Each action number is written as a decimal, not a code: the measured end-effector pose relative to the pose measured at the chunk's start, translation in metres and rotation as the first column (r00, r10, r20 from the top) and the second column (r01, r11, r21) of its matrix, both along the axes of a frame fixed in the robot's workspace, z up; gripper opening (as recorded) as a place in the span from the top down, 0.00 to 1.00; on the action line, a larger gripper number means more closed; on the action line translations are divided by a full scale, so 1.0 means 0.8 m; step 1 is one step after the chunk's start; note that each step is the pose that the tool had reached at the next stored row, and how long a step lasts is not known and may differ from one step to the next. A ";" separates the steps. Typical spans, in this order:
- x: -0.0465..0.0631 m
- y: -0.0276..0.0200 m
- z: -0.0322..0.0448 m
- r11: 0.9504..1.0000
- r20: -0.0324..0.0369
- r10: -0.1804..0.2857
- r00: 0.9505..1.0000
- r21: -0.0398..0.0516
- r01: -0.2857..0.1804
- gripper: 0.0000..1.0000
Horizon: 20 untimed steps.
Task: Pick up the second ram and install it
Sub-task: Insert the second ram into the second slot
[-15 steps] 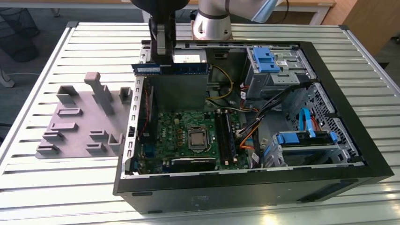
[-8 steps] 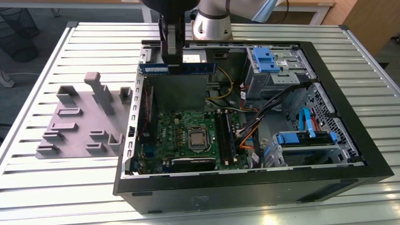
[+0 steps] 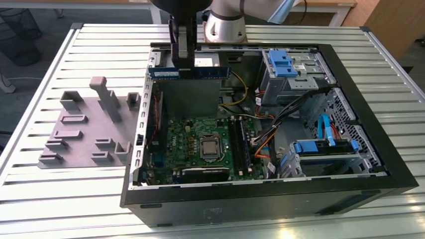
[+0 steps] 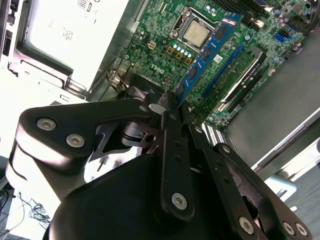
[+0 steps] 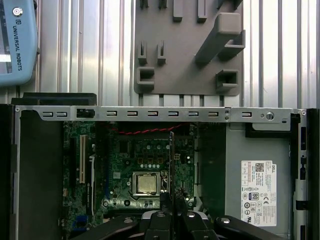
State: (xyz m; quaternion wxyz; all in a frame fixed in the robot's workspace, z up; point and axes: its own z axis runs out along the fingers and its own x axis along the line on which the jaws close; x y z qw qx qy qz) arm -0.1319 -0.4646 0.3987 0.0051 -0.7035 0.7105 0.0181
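Currently you are mid-carry. Well apart from the grey holder tray [image 3: 79, 134] on the exterior view's left, the second ram [image 3: 192, 72] hangs level above the open case [image 3: 265, 194]. The gripper [image 3: 184, 63] has its jaws closed narrowly on the stick's upper edge, near mid-length. Seating it, I judge, calls for lining its lower edge over a free memory slot [image 3: 238, 144], right of the processor.

Bright, even light. In the second wrist view the power supply [image 4: 75, 35] glares white; in the exterior view soft shadow lies inside the case [image 3: 265, 199].
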 end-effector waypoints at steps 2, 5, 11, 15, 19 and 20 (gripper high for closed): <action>0.000 0.0000 0.0000 1.000 0.000 0.000 1.000 0.000 0.000 0.86; 0.000 0.0000 0.0000 1.000 0.000 -0.002 1.000 0.000 0.002 0.86; 0.000 0.0000 -0.0001 0.999 0.000 -0.033 0.999 0.000 0.033 0.86; 0.000 0.0000 -0.0002 0.998 0.000 -0.056 0.998 0.000 0.056 0.86; 0.000 0.0000 -0.0003 0.997 0.000 -0.075 0.997 0.000 0.075 0.86; 0.000 0.0000 -0.0003 0.997 0.000 -0.080 0.997 0.000 0.080 0.86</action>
